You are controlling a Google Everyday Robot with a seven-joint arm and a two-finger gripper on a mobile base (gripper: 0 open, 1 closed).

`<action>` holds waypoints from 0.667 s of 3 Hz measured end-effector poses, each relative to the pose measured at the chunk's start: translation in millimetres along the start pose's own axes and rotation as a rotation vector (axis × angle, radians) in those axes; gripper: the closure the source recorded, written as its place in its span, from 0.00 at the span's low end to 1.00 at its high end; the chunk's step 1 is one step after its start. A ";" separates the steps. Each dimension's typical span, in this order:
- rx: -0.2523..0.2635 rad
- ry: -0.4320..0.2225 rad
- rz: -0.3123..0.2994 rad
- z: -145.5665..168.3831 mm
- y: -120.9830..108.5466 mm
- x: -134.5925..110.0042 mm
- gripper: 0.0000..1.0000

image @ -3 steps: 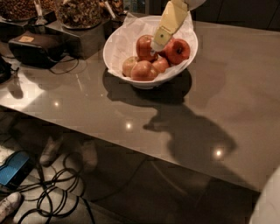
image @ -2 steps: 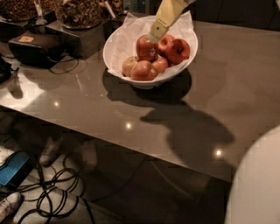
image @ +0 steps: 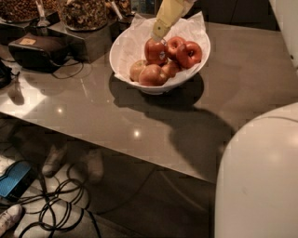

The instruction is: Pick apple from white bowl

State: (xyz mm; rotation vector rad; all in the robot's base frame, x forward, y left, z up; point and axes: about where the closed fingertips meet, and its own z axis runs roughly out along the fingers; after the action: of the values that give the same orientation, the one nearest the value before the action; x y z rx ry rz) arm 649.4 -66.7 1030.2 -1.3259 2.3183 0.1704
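The white bowl [image: 150,87], lined with crinkled white paper, stands at the back of the grey table. In it the deep-red apple [image: 155,51] with a small pale sticker lies on top near the middle. Two glossy red apples [image: 188,53] lie to its right and paler yellow-brown apples [image: 151,75] in front. My gripper [image: 158,34], cream-coloured, comes down from the top edge. Its tip is at the top of the deep-red apple, touching it or just above it.
Dark bowls of nuts [image: 84,13] on black stands and a black box [image: 39,46] with a cable stand at the back left. The robot's white body [image: 260,176] fills the lower right. Cables [image: 60,207] and a blue object [image: 15,179] lie on the floor below the table's front edge.
My gripper has shifted slightly to the left, its tip still at the top of the deep-red apple. The apples have not moved. The white body now covers more of the lower right.
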 end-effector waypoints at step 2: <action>-0.017 0.030 -0.005 24.0 0.4 -14.9 0.24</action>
State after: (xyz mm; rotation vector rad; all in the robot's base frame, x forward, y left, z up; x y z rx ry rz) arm 663.3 -46.9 1015.6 -1.3517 2.3436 0.1704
